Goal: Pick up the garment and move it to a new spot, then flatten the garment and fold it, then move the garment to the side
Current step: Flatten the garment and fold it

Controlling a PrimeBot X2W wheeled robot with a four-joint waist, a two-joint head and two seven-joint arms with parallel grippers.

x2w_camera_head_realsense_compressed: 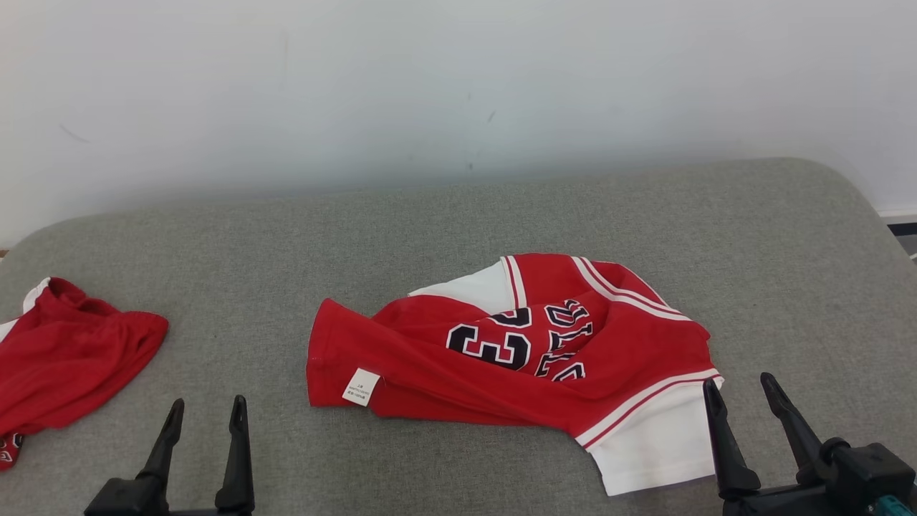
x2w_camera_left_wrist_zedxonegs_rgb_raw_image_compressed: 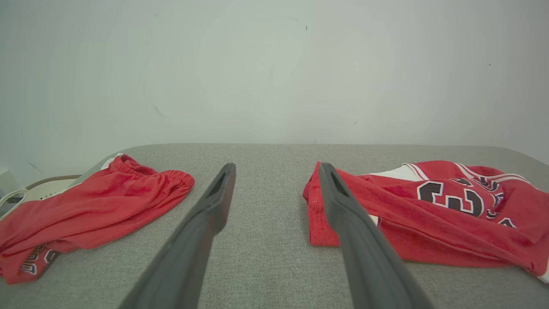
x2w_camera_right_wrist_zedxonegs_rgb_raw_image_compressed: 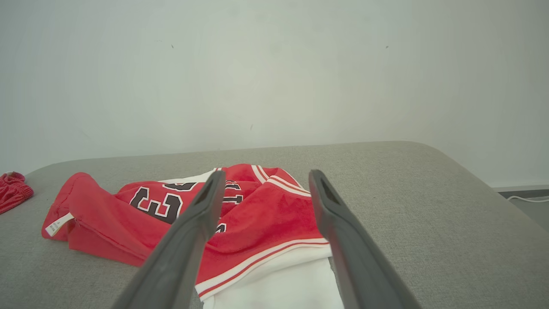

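left claw [x2w_camera_head_realsense_compressed: 207, 405] and right claw [x2w_camera_head_realsense_compressed: 738, 381] both stand with fingers spread wide and nothing between them, at 7 and 5 o'clock in the head view. between them, a little toward 4 o'clock of centre, the red jersey [x2w_camera_head_realsense_compressed: 430, 358] lies crumpled on the grey counter [x2w_camera_head_realsense_compressed: 501, 208], folded over itself so that its number shows in a hollow of cloth. its white panel [x2w_camera_head_realsense_compressed: 652, 444] spills toward 5 o'clock, just beside the right claw. the hem corner with the care label [x2w_camera_head_realsense_compressed: 362, 387] points to 9 o'clock, nearer the left claw. a second red garment [x2w_camera_head_realsense_compressed: 71, 351] sits well apart at 9 o'clock. the jersey looks light, limp and a bit slick, so it would likely sag and unfold when lifted. a pinch on the stitched hem near the label and another on the striped edge of the white panel seem the surest holds.
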